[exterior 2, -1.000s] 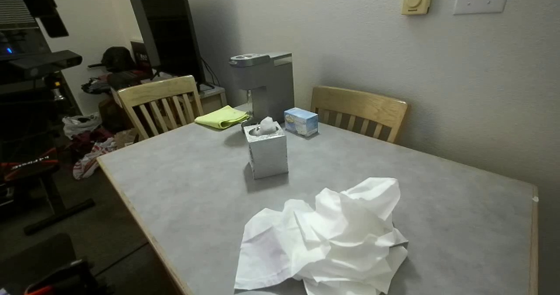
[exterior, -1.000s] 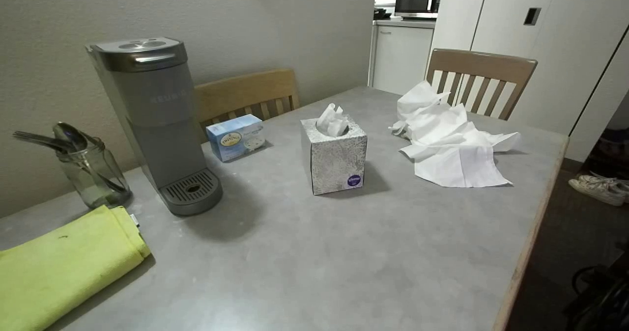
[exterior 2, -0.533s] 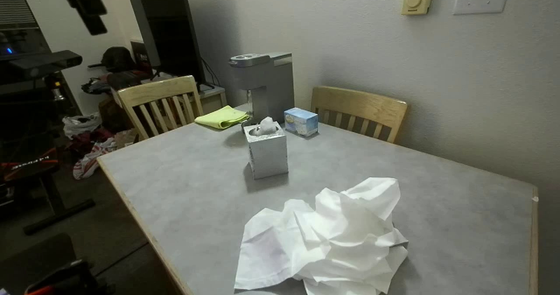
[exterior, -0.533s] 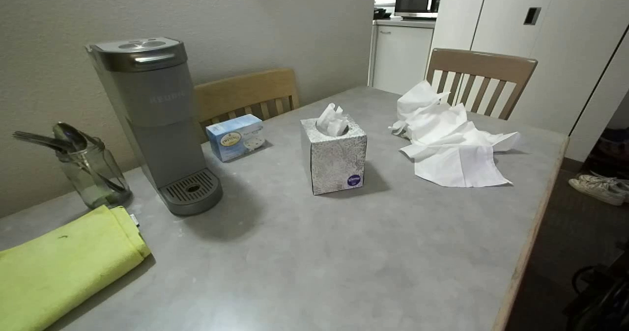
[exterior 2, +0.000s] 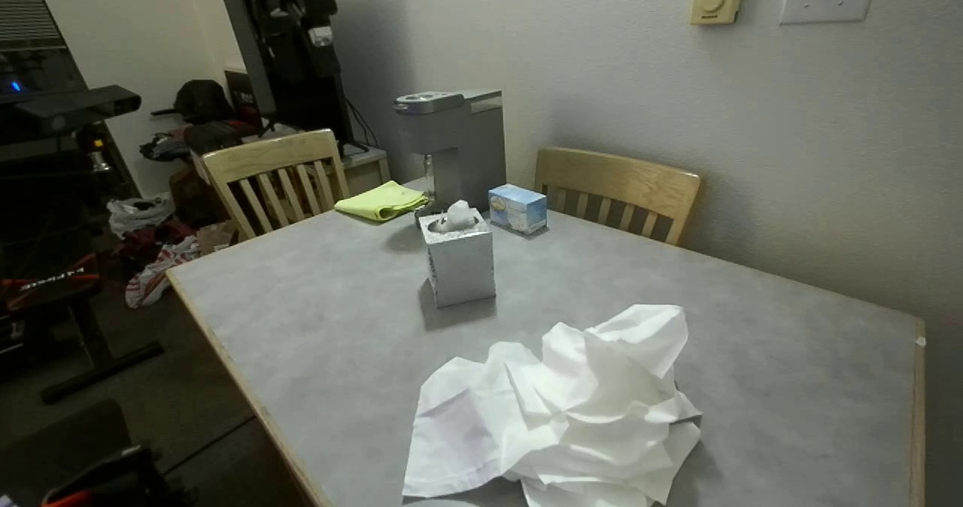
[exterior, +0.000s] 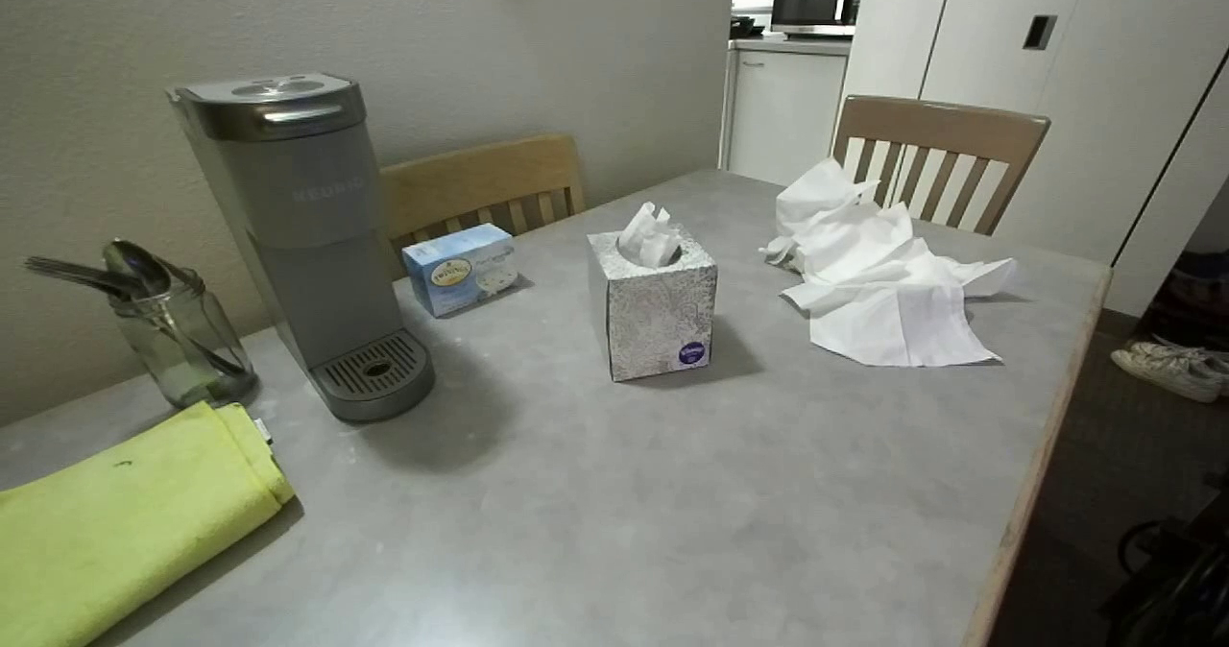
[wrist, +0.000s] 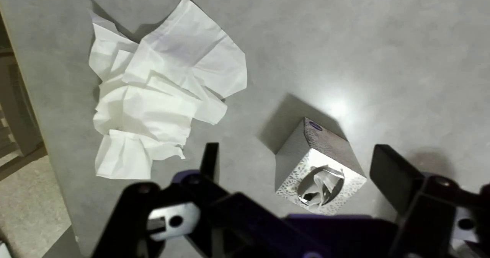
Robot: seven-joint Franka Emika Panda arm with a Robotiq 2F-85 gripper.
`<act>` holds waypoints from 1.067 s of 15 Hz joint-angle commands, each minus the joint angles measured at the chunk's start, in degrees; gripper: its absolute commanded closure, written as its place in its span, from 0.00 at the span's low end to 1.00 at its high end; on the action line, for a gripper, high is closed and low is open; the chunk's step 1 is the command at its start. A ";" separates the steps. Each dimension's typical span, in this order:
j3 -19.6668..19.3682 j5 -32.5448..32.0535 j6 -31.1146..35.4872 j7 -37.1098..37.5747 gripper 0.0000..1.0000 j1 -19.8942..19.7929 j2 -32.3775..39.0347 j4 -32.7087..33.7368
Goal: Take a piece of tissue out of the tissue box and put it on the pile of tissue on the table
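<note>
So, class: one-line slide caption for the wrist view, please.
Open gripper over a grey table, tissue box showing between its jaws, tissue pile at upper left.

We log worktop smooth, mostly matt; tissue pile thin, creased paper; tissue box smooth printed card; coffee maker dull, plastic-looking, its lid band glossy, metallic; jar clear glass; cutlery shiny metal; cloth matt fabric; chairs smooth wood; wall rough; claw matt at the pads.

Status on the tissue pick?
End effector open, holding nothing. Tissue poking out of its box, not yet pulled. Coffee maker and blue carton not between box and pile.
</note>
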 commanded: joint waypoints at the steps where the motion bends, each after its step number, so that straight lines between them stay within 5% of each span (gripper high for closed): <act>1: -0.61 3.79 -0.63 -2.25 0.00 1.50 10.14 9.05; 2: -0.28 1.92 -0.09 -0.46 0.00 1.09 4.96 4.17; 9: -0.26 2.06 -0.18 -0.30 0.00 1.29 5.74 5.28; 16: -0.08 2.95 6.45 5.16 0.00 1.39 12.87 6.39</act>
